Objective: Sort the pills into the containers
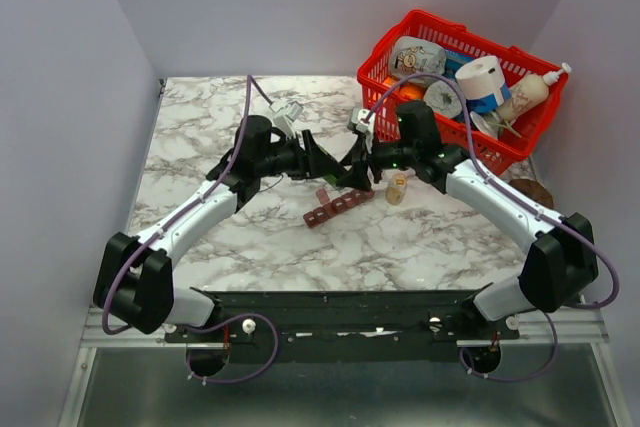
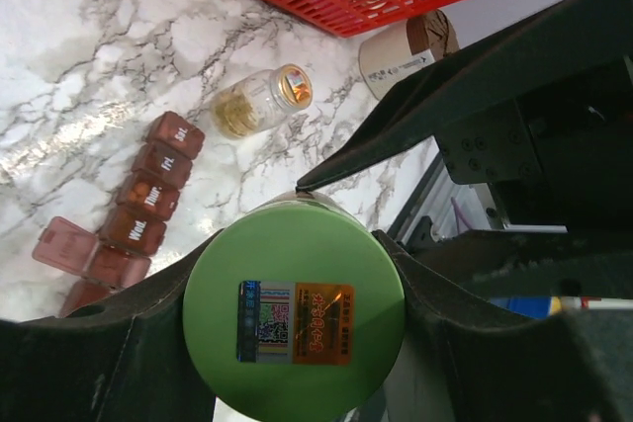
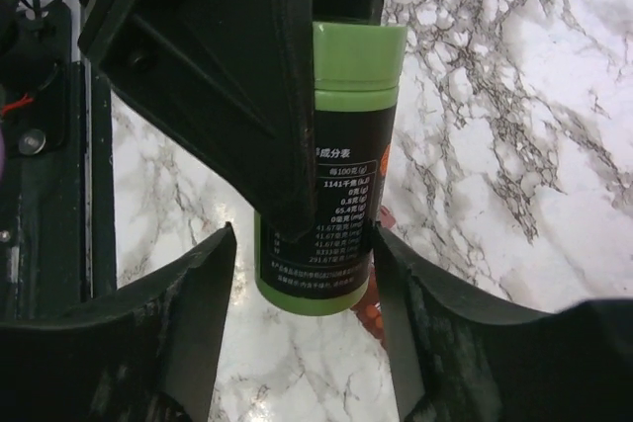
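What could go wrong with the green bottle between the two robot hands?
1. The green bottle is up off the table in the left gripper, and the right gripper is not plainly tight on it, so it might slip and fall.
2. The pill organiser lies close by with one lid open; a falling bottle could knock it.

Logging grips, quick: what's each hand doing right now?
Left hand: closed on the green bottle.
Right hand: open, fingers straddling the bottle, not yet gripping.
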`<state>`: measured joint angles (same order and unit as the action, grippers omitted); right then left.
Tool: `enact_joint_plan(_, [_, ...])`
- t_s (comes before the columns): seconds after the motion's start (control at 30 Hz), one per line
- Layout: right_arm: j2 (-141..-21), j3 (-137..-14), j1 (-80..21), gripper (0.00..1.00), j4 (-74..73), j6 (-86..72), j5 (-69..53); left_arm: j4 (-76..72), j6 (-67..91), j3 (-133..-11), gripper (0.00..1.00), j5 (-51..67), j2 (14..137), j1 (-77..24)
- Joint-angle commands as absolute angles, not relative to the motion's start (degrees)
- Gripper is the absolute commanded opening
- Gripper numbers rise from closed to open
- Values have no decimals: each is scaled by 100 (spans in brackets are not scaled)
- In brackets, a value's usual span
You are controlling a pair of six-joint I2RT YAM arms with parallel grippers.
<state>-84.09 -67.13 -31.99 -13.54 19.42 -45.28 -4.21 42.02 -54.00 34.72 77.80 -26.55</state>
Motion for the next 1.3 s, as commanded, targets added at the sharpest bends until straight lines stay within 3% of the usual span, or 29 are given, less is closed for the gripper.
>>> enact_joint_plan(0.0, [-8534, -6715, -3296, 51, -985, 1363, -4974, -1282, 4702, -5335, 0, 3051, 7647, -2768])
enact_joint_plan(0.13, [-8560, -6645, -3296, 27, -870, 1222, -5132, -1564, 4869, -5142, 0, 2769, 7497, -2795])
enact_joint_plan(0.27, [-8490, -6531, -3296, 16, -633, 941, -5282, -1749, 5062, -5063, 1, 2672, 7436, -2812])
enact_joint_plan(0.33, [-8420, -6469, -3296, 14, -449, 844, -5361, -1793, 5185, -5019, 9, 2611, 7374, -2821])
enact_joint_plan(0.37, [-8394, -6425, -3296, 14, -387, 739, -5431, -1950, 5246, -4932, 22, 2558, 7348, -2830])
enact_joint_plan(0.47, [-8271, -6328, -3296, 13, -106, 511, -5545, -2310, 5510, -4721, 48, 2461, 7190, -2839])
enact_joint_plan(0.53, [-8209, -6232, -3305, 13, 165, 370, -5581, -2434, 5633, -4632, 59, 2382, 7076, -2848])
enact_joint_plan(0.8, [-8253, -6047, -3305, 11, 738, -308, -5879, -3006, 5713, -4132, 61, 1996, 6619, -2856])
enact_joint_plan(0.9, [-8271, -6134, -3296, 23, 520, -159, -5950, -2761, 5530, -4122, 52, 1750, 6487, -2856])
enact_joint_plan(0.93, [-8271, -6161, -3296, 42, 423, -62, -5968, -2655, 5459, -4139, 50, 1697, 6478, -2856])
enact_joint_plan(0.97, [-8253, -6196, -3296, 52, 344, 173, -5968, -2480, 5380, -4157, 40, 1609, 6451, -2856])
enact_joint_plan(1.0, [-8227, -6205, -3296, 62, 204, 271, -5942, -2392, 5283, -4192, 35, 1539, 6416, -2856])
enact_joint_plan(1.03, [-8209, -6196, -3296, 77, 133, 368, -5898, -2312, 5239, -4201, 33, 1495, 6407, -2856])
enact_joint_plan(1.13, [-8209, -6187, -3305, 89, 18, 676, -5670, -2101, 5194, -4271, 28, 1468, 6425, -2856])
enact_joint_plan(1.27, [-8332, -6266, -3348, 90, -281, 913, -5170, -2162, 5396, -4298, 26, 1599, 6513, -2856])
